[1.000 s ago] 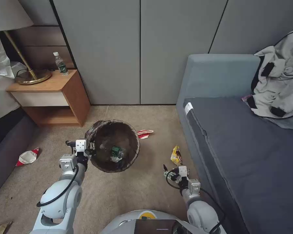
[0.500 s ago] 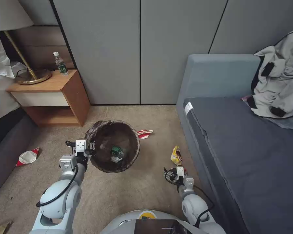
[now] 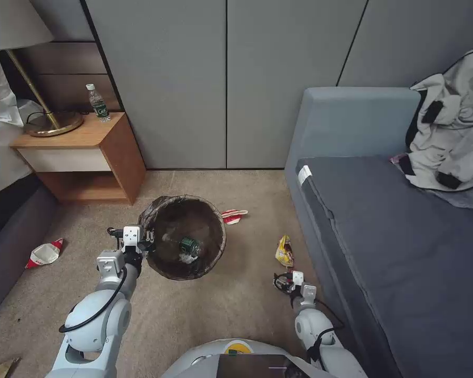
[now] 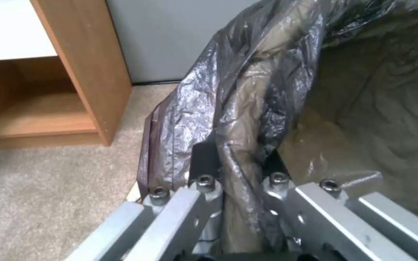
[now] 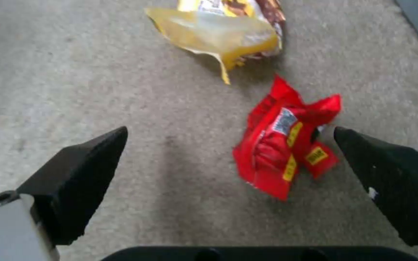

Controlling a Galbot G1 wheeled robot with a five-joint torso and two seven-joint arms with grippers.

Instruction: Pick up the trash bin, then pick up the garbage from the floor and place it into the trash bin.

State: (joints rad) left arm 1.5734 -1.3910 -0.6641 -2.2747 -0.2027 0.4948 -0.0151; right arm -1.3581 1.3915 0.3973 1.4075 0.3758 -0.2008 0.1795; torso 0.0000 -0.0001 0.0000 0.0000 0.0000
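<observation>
The floor (image 3: pixel 236 310) carries a yellow wrapper (image 3: pixel 284 251) at centre-right, a red wrapper (image 5: pixel 286 150) beside it, and a red-and-white paper packet at left.

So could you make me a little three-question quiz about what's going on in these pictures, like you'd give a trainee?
1. True or false: the left gripper is clamped on the rim of the trash bin.
2. Which wrapper lies between the open fingers of the right gripper? A) the yellow wrapper B) the red wrapper C) a blue wrapper
3. Fill in: inside the trash bin lies a bottle with a ____ label.

Key:
1. True; the left wrist view shows the bag-covered rim pinched between the fingers.
2. B; the yellow wrapper lies farther on, on the floor.
3. Green.
</observation>
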